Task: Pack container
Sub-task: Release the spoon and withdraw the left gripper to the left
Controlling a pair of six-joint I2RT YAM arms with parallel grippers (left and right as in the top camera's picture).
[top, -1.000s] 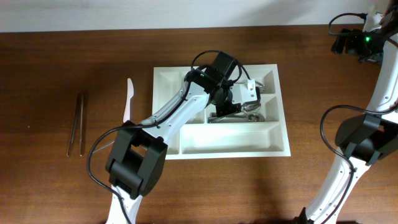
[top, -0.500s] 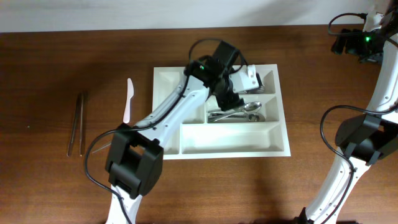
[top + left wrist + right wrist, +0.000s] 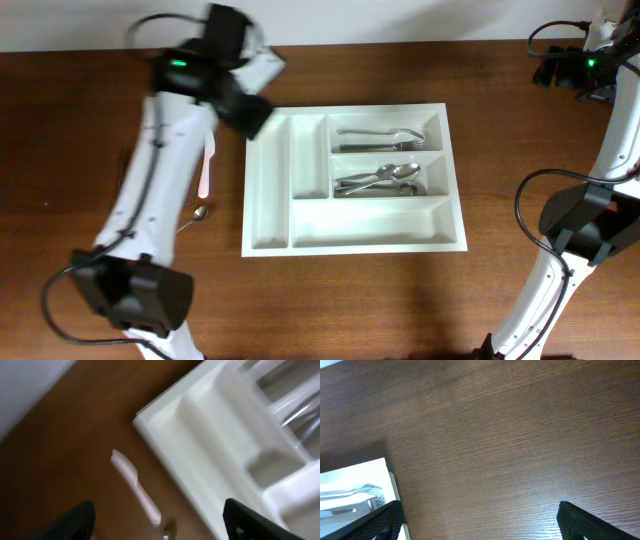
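When the dark brown wooden desk (image 3: 400, 300) is read from its near edge, the large white rectangular plastic cutlery tray (image 3: 370, 224) is met first, laid flat about midway between the left and right edges. Silver metal spoons (image 3: 385, 180) are heaped in the middle one of its three wider compartments, and silver metal forks (image 3: 385, 134) are laid in the far one. A small metal spoon (image 3: 199, 213) is seen on the wood to the left of the tray, near it but apart. A pale pink plastic knife (image 3: 205, 165) is laid a little farther back, lengthwise from near to far, beside the tray's left wall. Beyond the tray's far-left corner the left gripper (image 3: 159, 522) is held above the desk. It is blurred from overhead but shown spread wide in its wrist view, over the knife. At the far-right corner of the desk the right gripper (image 3: 480, 527) is held, likewise spread wide, over bare wood.
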